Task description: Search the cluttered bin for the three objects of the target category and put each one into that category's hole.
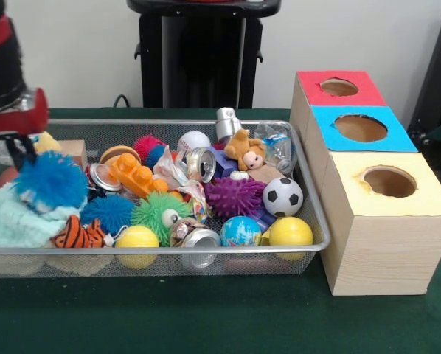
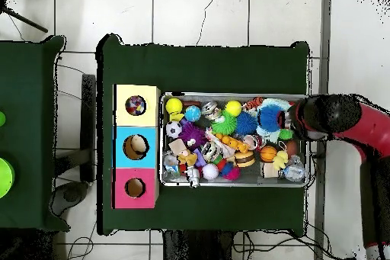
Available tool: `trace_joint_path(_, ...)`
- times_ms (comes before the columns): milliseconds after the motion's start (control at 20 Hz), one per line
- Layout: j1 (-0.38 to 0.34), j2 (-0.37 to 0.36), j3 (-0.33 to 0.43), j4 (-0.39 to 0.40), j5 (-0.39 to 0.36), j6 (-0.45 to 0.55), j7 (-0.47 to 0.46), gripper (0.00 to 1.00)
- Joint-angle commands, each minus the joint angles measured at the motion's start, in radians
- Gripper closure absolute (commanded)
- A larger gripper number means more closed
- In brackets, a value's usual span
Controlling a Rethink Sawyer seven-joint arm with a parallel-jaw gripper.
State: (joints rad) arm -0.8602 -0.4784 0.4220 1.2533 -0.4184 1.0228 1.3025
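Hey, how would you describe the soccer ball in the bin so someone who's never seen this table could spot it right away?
Start at the three wooden boxes with coloured tops and find the yellow-topped box, nearest the front camera. The wire mesh bin sits right beside it, and the soccer ball lies in the bin's end closest to that box. It is the only white ball with black patches, between a purple spiky ball and a plain yellow ball.

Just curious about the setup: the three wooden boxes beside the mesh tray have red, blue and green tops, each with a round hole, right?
Not quite. The front view shows the red-topped box, the blue-topped box and a yellow-topped box, not green. Each does have a round hole, beside the mesh tray.
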Motion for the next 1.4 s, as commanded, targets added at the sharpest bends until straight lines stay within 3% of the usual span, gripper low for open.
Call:
trace_joint_path(50,-0.029,0.069,0.114,-0.068,-0.063,0.036,-0.374,1.00)
trace_joint_path(150,-0.037,0.075,0.115,-0.023,-0.072,-0.017,-0.361,1.00)
trace_joint_path(200,-0.037,0.070,0.111,-0.001,-0.077,-0.038,-0.337,0.00)
trace_joint_path(550,-0.041,0.027,0.115,0.142,-0.088,-0.183,-0.232,0.00)
trace_joint_path(950,-0.008,-0.046,0.094,0.259,-0.068,-0.246,-0.119,0.00)
trace_joint_path(1250,0.041,-0.223,0.033,0.450,0.007,-0.239,0.060,0.00)
trace_joint_path(1400,0.077,-0.257,0.002,0.508,0.017,-0.284,0.141,0.00)
